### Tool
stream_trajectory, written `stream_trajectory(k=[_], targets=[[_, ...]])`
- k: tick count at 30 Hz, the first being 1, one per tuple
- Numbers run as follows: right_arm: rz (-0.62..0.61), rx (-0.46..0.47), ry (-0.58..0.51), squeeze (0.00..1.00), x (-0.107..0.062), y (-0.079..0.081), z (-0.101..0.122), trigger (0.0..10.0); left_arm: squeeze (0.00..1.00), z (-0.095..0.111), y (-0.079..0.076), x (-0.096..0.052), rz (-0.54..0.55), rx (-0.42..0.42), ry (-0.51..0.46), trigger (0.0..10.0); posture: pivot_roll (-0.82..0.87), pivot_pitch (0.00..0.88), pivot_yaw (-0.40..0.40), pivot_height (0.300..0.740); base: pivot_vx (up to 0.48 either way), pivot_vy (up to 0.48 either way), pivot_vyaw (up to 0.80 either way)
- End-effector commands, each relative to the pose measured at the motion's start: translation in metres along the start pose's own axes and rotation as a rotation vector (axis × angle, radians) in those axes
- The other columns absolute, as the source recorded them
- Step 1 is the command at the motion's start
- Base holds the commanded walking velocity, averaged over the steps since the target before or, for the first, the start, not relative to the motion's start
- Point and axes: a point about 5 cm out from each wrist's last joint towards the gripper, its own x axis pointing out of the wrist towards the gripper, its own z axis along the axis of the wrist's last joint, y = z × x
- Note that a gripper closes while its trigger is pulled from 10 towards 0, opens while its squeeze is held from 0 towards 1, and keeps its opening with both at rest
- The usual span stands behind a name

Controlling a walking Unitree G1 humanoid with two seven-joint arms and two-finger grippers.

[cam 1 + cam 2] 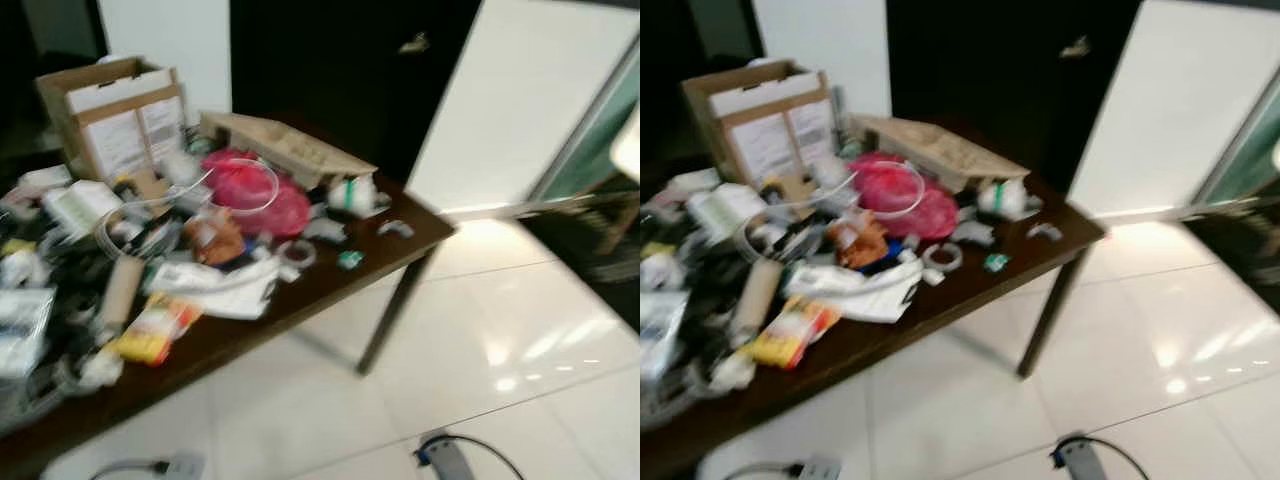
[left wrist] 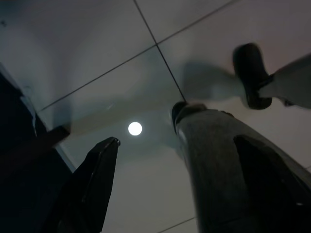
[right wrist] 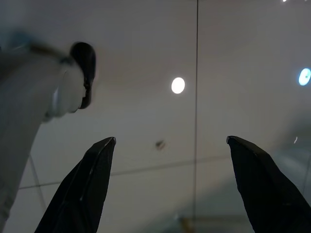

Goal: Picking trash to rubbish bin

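Blurry. Trash heaped on dark table (image 1: 330, 290): red bag (image 1: 255, 190), yellow packet (image 1: 152, 330), white papers (image 1: 225, 285), cardboard box (image 1: 115, 115) at far edge. Table corner to robot's right, open tile floor (image 1: 480, 340) beyond. Left gripper (image 2: 175, 184) and right gripper (image 3: 170, 184) hang over floor, jaws apart.

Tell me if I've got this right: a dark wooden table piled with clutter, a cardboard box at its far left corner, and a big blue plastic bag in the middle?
Nearly. The dark table and the cardboard box at its far left corner are as you say, but the plastic bag in the middle is pinkish red, not blue. The left eye view shows it plainly.
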Motion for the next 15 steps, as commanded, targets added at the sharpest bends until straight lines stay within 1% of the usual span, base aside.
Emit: stream_trajectory(k=[1,6,8,11,15], targets=[[-0.007,0.005,-0.012,0.00,-0.0003,-0.0036,0.0032,10.0,0.00,-0.0170,-0.0024,-0.0020,-0.012,-0.005,0.063,10.0,0.06,0.067,-0.063,0.740,0.000,0.000,0.00],[-0.002,-0.003,-0.030,0.00,-0.0003,-0.0039,0.0064,10.0,0.00,-0.0174,-0.0008,-0.0022,0.006,-0.011,0.067,10.0,0.06,0.069,-0.064,0.740,0.000,0.000,0.00],[0.027,-0.009,-0.052,0.00,-0.0005,-0.0039,0.0101,10.0,0.00,-0.0186,0.0000,-0.0024,0.018,-0.022,0.071,10.0,0.06,0.075,-0.068,0.740,0.000,0.000,0.00],[0.068,0.035,-0.073,0.00,-0.0006,-0.0022,0.0124,10.0,0.00,-0.0200,0.0005,-0.0027,0.025,-0.027,0.077,10.0,0.06,0.078,-0.069,0.740,0.000,0.000,0.00],[0.078,0.011,-0.070,0.00,-0.0005,-0.0007,0.0127,10.0,0.00,-0.0224,0.0004,-0.0031,0.029,-0.030,0.084,10.0,0.07,0.082,-0.069,0.740,0.000,0.000,0.60]])
